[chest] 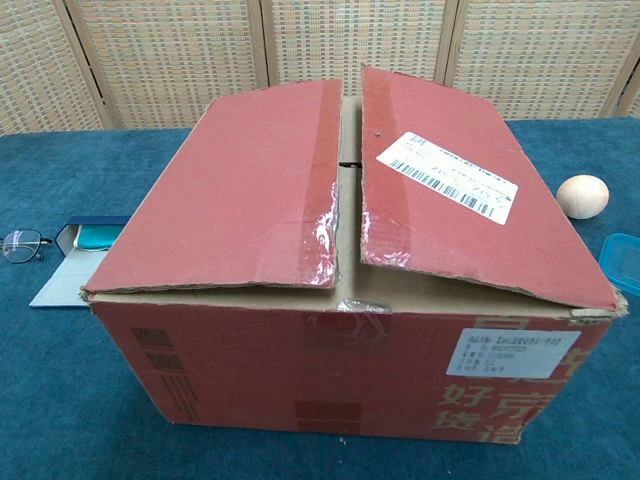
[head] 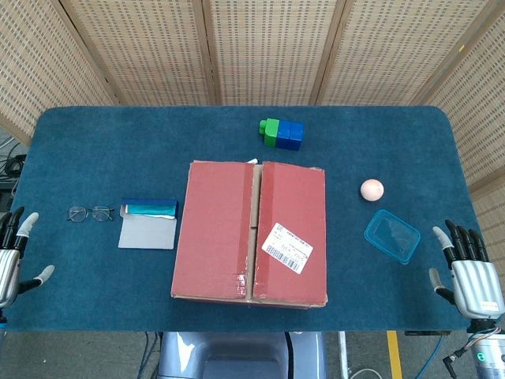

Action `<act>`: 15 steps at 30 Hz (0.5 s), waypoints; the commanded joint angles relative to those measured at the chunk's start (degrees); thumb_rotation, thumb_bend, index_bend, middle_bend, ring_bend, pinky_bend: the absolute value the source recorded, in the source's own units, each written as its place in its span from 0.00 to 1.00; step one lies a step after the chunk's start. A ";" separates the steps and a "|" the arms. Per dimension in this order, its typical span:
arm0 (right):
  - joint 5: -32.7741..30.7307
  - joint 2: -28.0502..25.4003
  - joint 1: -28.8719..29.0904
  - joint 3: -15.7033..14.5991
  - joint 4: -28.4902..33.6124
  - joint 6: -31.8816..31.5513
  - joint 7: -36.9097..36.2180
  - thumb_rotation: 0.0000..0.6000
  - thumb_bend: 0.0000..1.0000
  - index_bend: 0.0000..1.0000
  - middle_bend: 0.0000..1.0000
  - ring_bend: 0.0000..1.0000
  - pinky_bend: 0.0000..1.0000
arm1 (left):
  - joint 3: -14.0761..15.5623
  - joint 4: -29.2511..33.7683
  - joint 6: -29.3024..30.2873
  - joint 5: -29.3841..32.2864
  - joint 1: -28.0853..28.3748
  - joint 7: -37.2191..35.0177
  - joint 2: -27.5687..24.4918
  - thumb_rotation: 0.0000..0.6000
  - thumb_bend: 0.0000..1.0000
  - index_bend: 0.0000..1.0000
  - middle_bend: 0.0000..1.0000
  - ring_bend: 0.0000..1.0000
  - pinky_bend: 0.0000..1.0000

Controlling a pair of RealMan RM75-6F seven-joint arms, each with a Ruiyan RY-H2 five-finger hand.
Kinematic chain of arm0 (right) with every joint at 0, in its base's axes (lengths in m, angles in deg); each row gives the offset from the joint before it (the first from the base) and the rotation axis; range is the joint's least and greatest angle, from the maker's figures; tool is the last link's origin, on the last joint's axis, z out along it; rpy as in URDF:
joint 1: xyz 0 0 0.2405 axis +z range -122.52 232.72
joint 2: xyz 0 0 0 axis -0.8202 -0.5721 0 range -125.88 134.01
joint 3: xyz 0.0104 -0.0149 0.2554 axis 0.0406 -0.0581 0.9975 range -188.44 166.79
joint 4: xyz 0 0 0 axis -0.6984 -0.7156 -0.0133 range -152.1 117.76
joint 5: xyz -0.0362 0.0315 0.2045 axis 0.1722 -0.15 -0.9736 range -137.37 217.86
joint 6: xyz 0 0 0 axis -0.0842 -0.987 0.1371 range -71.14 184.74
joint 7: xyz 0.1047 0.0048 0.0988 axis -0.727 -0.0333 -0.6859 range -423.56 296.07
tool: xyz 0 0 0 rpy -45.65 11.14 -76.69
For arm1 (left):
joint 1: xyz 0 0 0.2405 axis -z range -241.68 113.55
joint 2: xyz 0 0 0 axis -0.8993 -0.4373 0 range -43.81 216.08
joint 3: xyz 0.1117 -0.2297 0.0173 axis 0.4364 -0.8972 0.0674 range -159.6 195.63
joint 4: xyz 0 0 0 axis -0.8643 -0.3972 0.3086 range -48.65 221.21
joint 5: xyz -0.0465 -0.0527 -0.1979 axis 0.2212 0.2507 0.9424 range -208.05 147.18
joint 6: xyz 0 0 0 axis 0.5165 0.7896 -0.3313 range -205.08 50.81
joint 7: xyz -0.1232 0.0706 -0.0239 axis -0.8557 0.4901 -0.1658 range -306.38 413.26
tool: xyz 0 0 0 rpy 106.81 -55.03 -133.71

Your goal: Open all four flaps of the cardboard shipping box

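A red-brown cardboard box sits in the middle of the blue table. Its two top flaps are folded down and meet along a centre seam, both lifted slightly in the chest view. The right flap carries a white shipping label. Cut tape shines along the seam. My left hand is raised above the table's left edge, fingers spread, holding nothing. Far to the right, my right hand also holds nothing, with fingers apart. Both hands are well away from the box and do not show in the chest view.
Glasses and a blue-and-grey case lie left of the box. Green and blue blocks stand behind it. A pale ball and a clear blue container lie to its right.
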 commanded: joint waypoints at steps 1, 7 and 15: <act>0.05 -0.05 0.01 0.00 0.01 -0.01 0.05 1.00 0.45 0.09 0.02 0.00 0.00 | 0.15 0.35 -0.63 0.57 -0.03 0.21 -0.18 0.93 0.08 0.07 0.00 0.00 0.00; 1.01 -0.37 0.17 -0.08 -0.12 -0.26 -0.59 1.00 0.46 0.09 0.03 0.00 0.00 | 0.37 0.62 -0.64 0.39 -0.20 -0.04 -0.35 0.94 0.08 0.07 0.00 0.00 0.00; 2.07 -1.43 0.43 -0.28 1.08 -0.18 -1.91 1.00 0.47 0.09 0.04 0.00 0.00 | 0.48 0.56 -0.52 0.31 -0.47 -0.82 -0.48 0.93 0.08 0.07 0.00 0.00 0.00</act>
